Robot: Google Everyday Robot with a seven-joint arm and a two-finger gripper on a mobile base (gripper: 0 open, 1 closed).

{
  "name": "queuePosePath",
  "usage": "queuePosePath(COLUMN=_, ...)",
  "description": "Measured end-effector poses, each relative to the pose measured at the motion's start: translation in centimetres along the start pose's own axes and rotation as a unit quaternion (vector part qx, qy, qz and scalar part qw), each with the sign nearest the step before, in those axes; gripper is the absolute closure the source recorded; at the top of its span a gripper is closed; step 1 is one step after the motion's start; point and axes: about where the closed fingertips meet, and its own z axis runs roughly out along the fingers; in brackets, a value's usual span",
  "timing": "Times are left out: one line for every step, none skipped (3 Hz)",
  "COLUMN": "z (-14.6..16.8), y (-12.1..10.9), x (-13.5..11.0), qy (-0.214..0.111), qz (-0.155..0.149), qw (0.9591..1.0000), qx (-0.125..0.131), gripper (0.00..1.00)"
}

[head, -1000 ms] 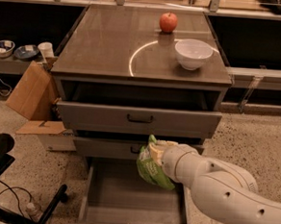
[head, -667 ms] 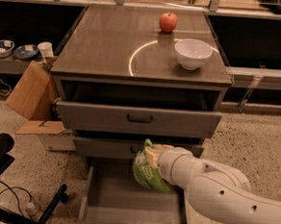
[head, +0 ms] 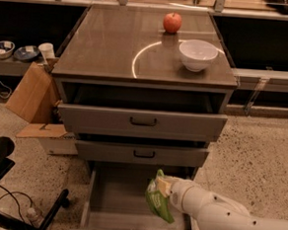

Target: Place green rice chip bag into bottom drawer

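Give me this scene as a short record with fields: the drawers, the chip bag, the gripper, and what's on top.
gripper: lower right, over the open bottom drawer, jaws closed on the chip bag
chip bag: green, held upright over the drawer's right half; contact with the floor can't be told
bottom drawer: pulled out towards the camera
top drawer: partly pulled out, black handle
cabinet top: red apple at the back, white bowl nearer and to its right, apart
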Motion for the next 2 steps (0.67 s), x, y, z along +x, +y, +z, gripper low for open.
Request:
queuePosePath(z=3.0, y=-3.3, x=4.0, qy=0.007, qz=0.038, qw=0.9992, qx=-0.009, gripper=1.0)
queuePosePath(z=7.8, y=-5.2, x=5.8, qy=0.015, qz=0.061, qw=0.9974, qx=-0.034, gripper=1.0)
